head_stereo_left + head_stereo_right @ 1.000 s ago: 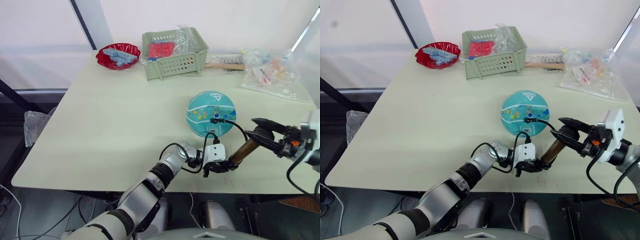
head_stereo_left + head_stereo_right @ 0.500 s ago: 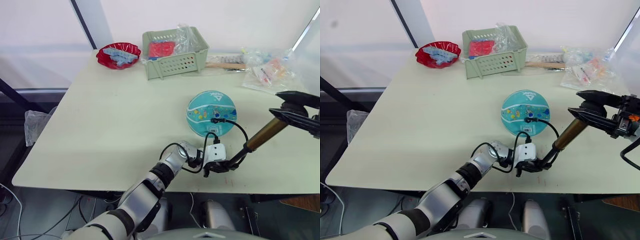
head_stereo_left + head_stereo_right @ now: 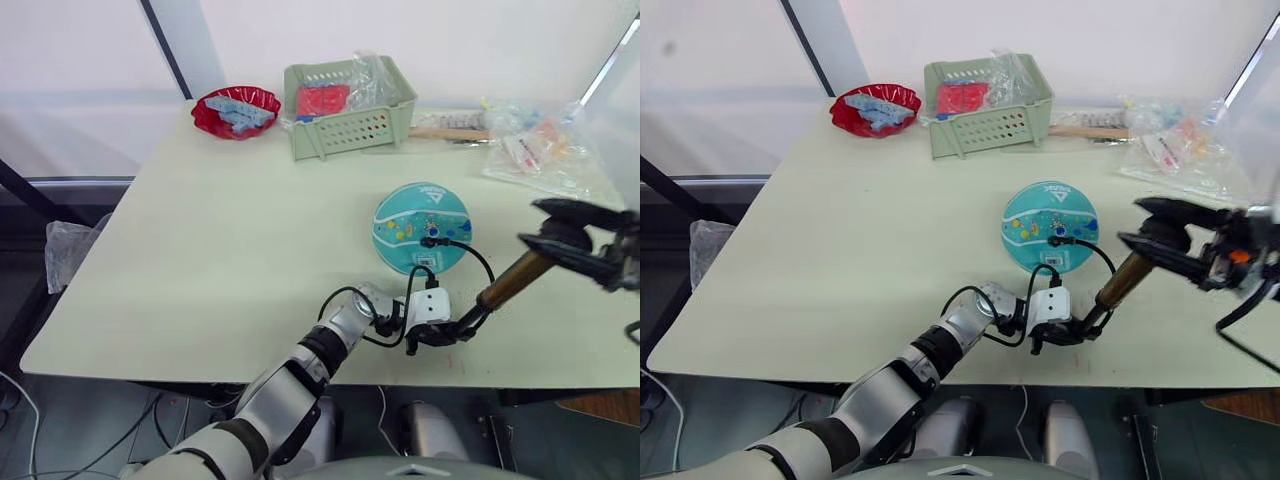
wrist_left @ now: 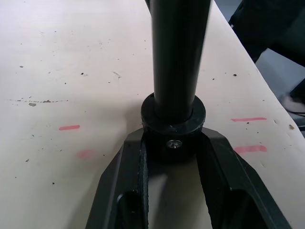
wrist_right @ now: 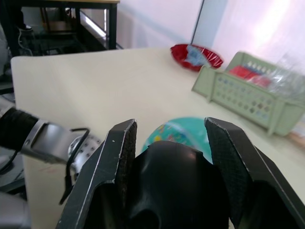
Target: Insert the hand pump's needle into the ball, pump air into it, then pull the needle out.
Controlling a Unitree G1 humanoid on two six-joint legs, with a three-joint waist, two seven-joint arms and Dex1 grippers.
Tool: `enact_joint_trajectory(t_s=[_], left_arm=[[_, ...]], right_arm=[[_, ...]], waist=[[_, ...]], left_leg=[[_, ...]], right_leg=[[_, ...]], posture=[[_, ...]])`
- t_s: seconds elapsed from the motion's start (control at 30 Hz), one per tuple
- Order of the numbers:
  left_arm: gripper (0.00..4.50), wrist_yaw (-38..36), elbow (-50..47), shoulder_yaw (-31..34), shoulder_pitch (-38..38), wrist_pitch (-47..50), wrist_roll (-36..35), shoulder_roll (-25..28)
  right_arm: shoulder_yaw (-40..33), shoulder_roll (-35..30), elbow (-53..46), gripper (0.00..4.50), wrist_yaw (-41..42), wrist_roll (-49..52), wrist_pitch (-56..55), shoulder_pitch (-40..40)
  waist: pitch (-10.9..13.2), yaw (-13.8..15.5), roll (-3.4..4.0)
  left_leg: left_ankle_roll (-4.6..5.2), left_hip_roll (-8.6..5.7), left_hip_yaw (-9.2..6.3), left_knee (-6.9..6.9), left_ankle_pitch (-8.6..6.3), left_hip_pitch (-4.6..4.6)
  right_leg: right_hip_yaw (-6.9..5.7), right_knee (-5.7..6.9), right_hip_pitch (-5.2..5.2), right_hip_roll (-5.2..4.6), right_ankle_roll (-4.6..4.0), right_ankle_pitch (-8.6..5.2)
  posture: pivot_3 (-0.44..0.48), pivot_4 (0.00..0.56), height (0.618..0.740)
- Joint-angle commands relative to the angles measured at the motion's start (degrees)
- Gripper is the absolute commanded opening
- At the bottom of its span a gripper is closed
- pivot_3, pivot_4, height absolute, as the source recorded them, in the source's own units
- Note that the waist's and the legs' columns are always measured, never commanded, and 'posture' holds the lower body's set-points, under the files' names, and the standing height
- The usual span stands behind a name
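The pumping step is in hand. The ball is resting on the counter, right of centre. The needle is seated in the ball's near face, at about 6 o'clock on it, and the hose is looping from there down to the base of the pump.

The left hand is clamping the pump's black base cap against the counter near the front edge, at roughly 6 o'clock from the ball; the left wrist view is showing both fingers closed on the cap. The pump is leaning up and away toward 2 o'clock from that hand. The right hand is gripping the T-handle at the upper end, fingers closed around it.

The rod appears partly extended. The next move probably calls for pushing the handle straight along the cylinder axis while the left hand is keeping the base fixed. Any sideways pull on the hose could unseat the needle.
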Motion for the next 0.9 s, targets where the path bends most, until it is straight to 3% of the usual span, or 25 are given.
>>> enact_joint_trajectory(t_s=[0.03,0.47,0.9], left_arm=[[0.96,1.6,7.51,-1.73,2.3,4.02,4.36,2.9],[0.96,2.0,7.39,-1.63,2.43,4.15,4.23,2.72],[0.96,2.18,7.9,-1.62,2.39,4.05,4.22,2.4]], right_arm=[[6.09,2.77,0.04,1.78,0.89,-5.54,-3.39,3.15],[18.27,12.12,6.21,1.78,1.22,-19.65,-17.22,8.84],[5.88,5.94,0.66,1.78,0.37,-5.77,-9.35,3.87]], waist=[[-0.07,-0.01,-0.07],[-0.26,-0.05,-0.11],[0.08,0.11,0.38]], left_leg=[[-0.01,0.0,-0.01,0.0,-0.01,0.04],[0.0,0.0,-0.06,-0.01,0.0,0.11],[0.01,-0.06,-0.04,0.0,0.01,0.03]], right_leg=[[0.0,0.0,0.02,0.01,0.0,0.0],[0.0,0.01,0.04,0.11,-0.01,0.0],[0.0,0.01,0.02,0.06,-0.02,0.0]], posture=[[0.0,0.15,0.737],[0.0,0.15,0.737],[0.0,0.15,0.737]])
